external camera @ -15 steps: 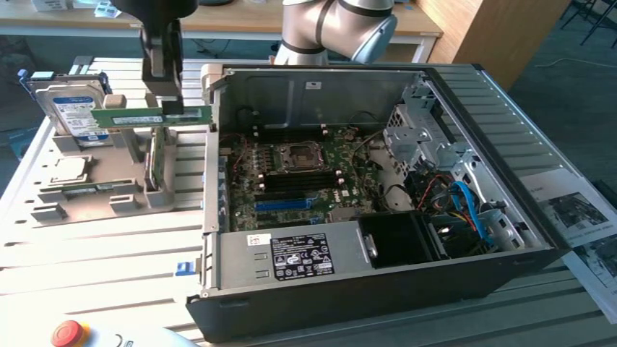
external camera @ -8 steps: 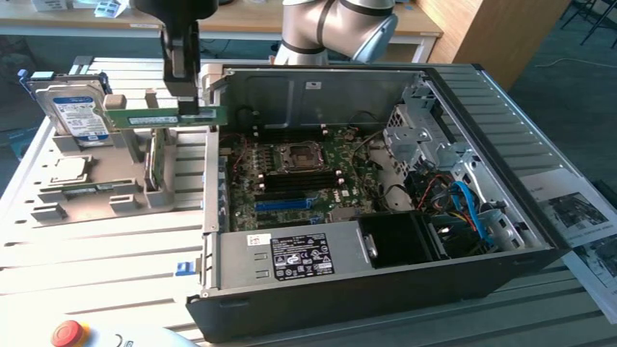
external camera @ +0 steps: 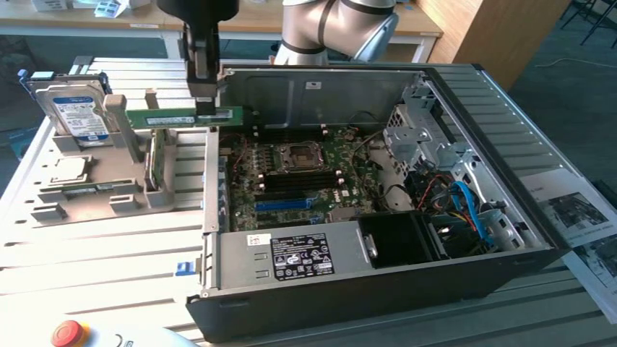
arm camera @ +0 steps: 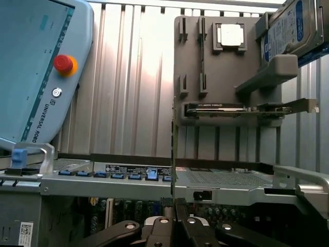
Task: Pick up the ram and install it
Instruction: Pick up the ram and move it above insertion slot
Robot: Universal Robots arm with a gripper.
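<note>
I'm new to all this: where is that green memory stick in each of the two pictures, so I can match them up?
Exterior view: the ram hangs level in the gripper, over the computer case's edge on the exterior view's left.
Wrist view: the ram is edge-on, a thin strip sticking out of the gripper.
Shared landmark: the hard drive with the blue-and-white label.

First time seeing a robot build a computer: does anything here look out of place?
Nothing looks broken or spilled. Only the ram is away from any slot: the gripper holds it near one end, level in the air above the case wall.
</note>
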